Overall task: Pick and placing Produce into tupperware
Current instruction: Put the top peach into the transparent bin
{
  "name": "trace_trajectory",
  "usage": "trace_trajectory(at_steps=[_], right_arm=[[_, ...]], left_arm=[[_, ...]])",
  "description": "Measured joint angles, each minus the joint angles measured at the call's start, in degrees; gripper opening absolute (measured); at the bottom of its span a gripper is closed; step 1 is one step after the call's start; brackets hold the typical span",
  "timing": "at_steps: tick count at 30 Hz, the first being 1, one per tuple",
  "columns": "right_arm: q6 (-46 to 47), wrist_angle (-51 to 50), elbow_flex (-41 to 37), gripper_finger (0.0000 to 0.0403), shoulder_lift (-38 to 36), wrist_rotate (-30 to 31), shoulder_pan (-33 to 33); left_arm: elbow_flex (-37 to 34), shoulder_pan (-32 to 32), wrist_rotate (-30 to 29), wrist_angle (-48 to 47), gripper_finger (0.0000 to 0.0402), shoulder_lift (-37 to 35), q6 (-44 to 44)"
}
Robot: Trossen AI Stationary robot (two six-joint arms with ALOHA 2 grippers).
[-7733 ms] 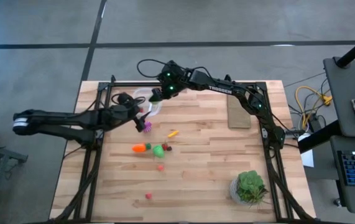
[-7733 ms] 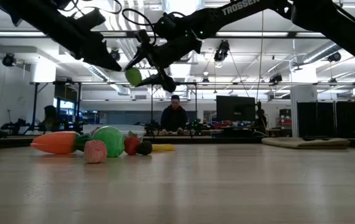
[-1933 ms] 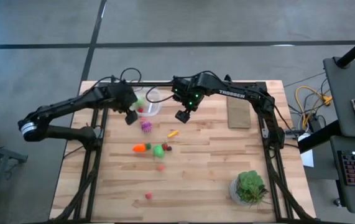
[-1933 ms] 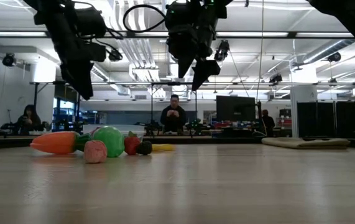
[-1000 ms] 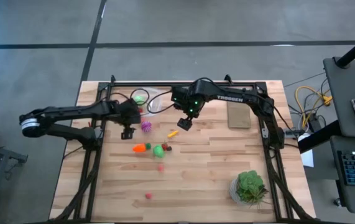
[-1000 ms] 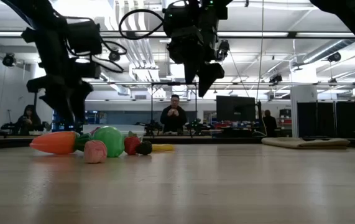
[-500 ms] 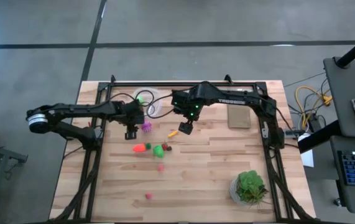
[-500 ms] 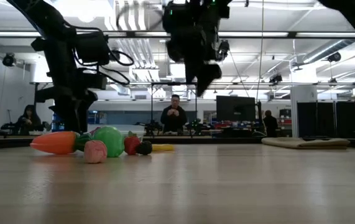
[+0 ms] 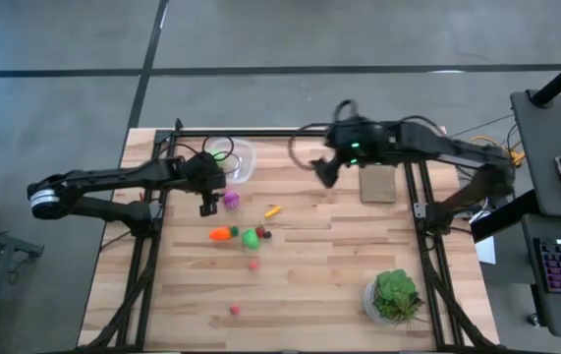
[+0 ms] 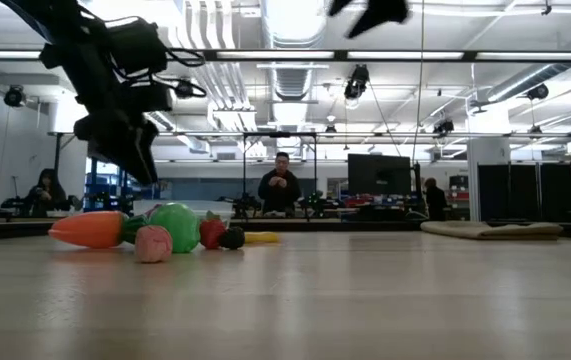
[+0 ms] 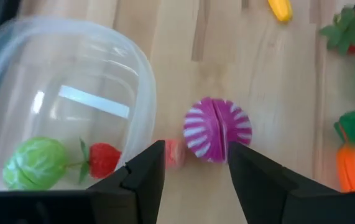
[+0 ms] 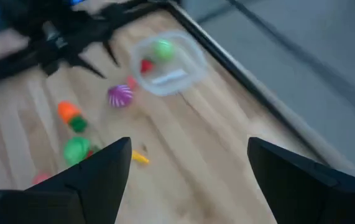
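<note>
Two pieces sat in the tupperware (image 9: 238, 160). Left end effector (image 9: 207, 206) had narrowed, empty, over the purple piece (image 9: 230, 200). Right end effector (image 9: 324, 169), wide, had retreated upper right.

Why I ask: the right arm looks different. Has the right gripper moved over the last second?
Yes. In the high view the right gripper has swung away from the yellow-orange piece, toward the tan board.

Clear tupperware (image 11: 71, 99) (two pieces inside)
</note>
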Motion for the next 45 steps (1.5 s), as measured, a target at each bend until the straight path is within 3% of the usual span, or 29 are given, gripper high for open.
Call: trace_trajectory(at_steps=[2,5,9,15,21,33,45], right_arm=[[6.3,0.8,-3.2,0.0313,-4.4,0.5,0.9],[1.7,10.0,-10.6,0.0313,-10.8,-0.6,4.9],[-0.3,23.7,-24.1,0.0313,-17.5,-10.8,6.1],[1.3,44.7,-41.1,0.0313,-29.5,-18.5,6.1],[1.6,45.9,-48.2,0.0313,-37.8,-17.2,5.9],[-0.2,49.4,-60.0,0.0313,-47.2,-17.4,6.0],[0.3,51.5,-72.7,0.0313,-64.4,-17.1,6.0]], left_arm=[[0.0,0.0,0.0,0.6,0.0159,-0.6,0.0],[0.0,0.0,0.0,0.8,0.0159,-0.8,0.0],[0.0,0.0,0.0,0.6,0.0159,-0.5,0.1],[0.0,0.0,0.0,1.3,0.0159,-0.1,0.1],[-0.1,0.0,2.5,1.4,0.0159,0.1,0.6],[-0.2,0.1,3.4,1.5,0.0159,2.4,3.6],[0.0,0.1,3.4,1.8,0.0159,7.2,3.3]])
